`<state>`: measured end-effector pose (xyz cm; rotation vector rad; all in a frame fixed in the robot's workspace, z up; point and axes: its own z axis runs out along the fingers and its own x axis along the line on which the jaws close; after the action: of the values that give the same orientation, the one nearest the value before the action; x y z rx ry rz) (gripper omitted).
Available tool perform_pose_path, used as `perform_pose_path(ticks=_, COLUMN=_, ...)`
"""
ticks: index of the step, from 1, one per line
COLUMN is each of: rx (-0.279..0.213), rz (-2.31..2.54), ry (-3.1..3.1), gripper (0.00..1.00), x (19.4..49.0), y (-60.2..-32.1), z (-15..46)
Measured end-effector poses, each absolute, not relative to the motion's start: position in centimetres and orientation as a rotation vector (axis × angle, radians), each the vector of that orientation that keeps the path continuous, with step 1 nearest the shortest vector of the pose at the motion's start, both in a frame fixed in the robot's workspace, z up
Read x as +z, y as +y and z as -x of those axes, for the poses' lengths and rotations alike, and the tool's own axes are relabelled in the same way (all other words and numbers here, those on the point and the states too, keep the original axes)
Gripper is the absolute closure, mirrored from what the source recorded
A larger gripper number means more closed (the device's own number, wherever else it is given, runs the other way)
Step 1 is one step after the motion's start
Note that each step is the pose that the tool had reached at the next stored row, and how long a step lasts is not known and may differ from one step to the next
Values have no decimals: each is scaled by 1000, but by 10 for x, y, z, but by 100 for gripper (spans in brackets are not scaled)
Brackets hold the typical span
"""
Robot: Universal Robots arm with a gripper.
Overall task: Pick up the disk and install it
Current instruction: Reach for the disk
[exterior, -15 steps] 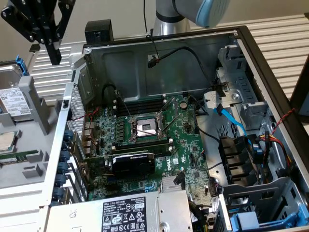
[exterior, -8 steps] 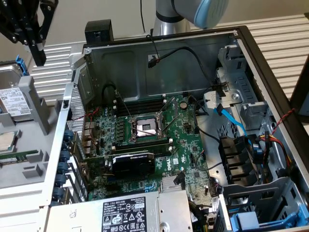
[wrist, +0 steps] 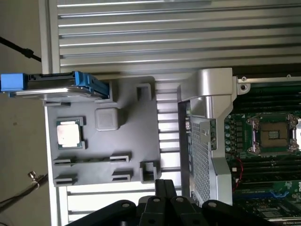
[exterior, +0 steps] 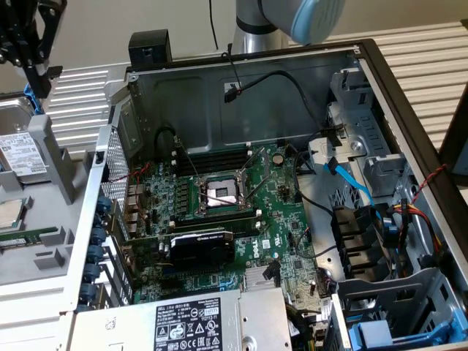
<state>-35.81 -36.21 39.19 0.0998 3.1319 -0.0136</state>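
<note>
The disk point(exterior: 17, 152) is a silver-grey drive with a white label. It leans in the grey parts tray point(exterior: 51, 256) at the exterior view's left, outside the computer case. In the wrist view the disk point(wrist: 56, 84) is seen edge-on in its blue carrier, at one corner of the tray point(wrist: 136, 136). My gripper point(exterior: 36, 82) hangs high up, well off to the side of the disk, black fingers pointing down. In the wrist view the gripper point(wrist: 164, 187) is shut with nothing between its fingers.
A square silver CPU chip point(wrist: 69, 133) lies in the tray beside the disk. The open computer case point(exterior: 241, 73) holds the motherboard point(exterior: 219, 197), a blue cable point(exterior: 351, 179) and drive bays with another blue-fronted carrier point(exterior: 380, 333). A power supply point(exterior: 190, 322) sits at the front.
</note>
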Motion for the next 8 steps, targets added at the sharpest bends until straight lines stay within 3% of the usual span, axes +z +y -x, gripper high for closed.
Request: perform_pose_path(ticks=8, rx=-13, rz=-100, ry=3132, gripper=89, x=392, y=-343, z=386)
